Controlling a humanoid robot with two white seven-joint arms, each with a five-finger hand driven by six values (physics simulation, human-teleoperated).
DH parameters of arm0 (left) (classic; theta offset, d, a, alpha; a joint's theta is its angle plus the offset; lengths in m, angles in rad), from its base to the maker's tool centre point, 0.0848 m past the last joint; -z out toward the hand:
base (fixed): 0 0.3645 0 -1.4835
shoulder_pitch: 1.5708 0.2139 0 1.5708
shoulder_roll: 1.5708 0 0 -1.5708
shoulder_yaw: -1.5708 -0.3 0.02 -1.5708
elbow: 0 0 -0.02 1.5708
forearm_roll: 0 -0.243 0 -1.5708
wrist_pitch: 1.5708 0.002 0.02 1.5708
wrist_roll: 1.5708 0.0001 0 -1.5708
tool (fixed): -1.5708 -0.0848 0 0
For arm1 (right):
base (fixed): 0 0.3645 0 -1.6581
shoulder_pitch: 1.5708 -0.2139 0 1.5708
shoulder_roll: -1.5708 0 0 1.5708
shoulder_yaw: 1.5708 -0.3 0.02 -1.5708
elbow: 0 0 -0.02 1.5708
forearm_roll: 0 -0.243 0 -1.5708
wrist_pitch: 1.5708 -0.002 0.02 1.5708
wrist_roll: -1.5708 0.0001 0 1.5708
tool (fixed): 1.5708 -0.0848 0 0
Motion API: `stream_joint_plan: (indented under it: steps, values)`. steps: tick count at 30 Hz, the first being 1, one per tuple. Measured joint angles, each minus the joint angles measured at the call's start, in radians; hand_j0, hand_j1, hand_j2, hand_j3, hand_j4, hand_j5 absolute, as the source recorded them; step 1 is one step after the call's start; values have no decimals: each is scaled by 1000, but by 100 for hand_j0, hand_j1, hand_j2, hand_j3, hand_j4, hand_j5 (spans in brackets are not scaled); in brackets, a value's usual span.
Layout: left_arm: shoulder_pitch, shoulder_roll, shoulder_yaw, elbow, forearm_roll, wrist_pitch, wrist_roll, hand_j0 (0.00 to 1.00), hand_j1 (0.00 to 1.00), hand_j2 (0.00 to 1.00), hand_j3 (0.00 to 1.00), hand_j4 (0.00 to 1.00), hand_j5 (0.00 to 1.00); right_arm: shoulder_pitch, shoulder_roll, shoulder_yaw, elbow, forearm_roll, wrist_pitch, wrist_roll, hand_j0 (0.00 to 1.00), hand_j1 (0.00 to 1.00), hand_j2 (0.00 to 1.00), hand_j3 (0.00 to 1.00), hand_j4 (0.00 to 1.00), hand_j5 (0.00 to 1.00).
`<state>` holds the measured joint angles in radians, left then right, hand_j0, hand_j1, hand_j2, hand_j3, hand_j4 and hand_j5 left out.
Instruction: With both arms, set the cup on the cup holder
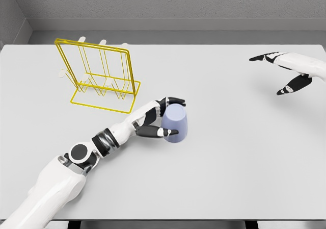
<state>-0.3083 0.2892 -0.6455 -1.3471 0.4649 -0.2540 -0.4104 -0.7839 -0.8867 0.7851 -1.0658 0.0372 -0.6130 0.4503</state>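
The left hand (155, 122) grips a pale purple cup (175, 124) near the middle of the white counter (229, 162), its fingers (170, 132) wrapped around the cup's sides. The cup stands roughly upright, slightly tilted, wider end down. The yellow wire holder (99, 78) stands apart, behind and to the left. The right hand (290, 71) hovers at the far right, fingers spread and empty.

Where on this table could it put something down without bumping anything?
The grey table is bare between the lilac cup in the left hand and the open right hand, and along the front edge. It is crowded around the yellow wire rack, far left.
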Motion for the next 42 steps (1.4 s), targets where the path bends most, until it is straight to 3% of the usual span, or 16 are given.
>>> stream_joint_plan:
  steps: [7, 10, 21, 40, 42]
  values:
    - [0, 1, 0, -2, 1, -2, -3, 60, 60, 60, 60, 60, 60, 0, 5, 0, 0, -2, 0, -2, 100, 100, 100, 100, 100, 100]
    - [0, 1, 0, -2, 2, -1, -3, 53, 53, 53, 53, 53, 53, 2, 5, 1, 0, -2, 0, -2, 100, 100, 100, 100, 100, 100]
    - [6, 8, 3, -18, 11, -2, -11, 51, 51, 51, 51, 51, 51, 3, -5, 0, 9, -2, 0, 0, 100, 100, 100, 100, 100, 100]
    - [20, 229, 15, -282, 175, -5, -10, 50, 50, 50, 50, 50, 50, 2, -6, 0, 15, -1, 0, 1, 100, 100, 100, 100, 100, 100]
    - [41, 253, 28, -307, 191, -5, -10, 50, 50, 50, 50, 50, 50, 2, -6, 0, 16, -1, 0, 1, 100, 100, 100, 100, 100, 100]
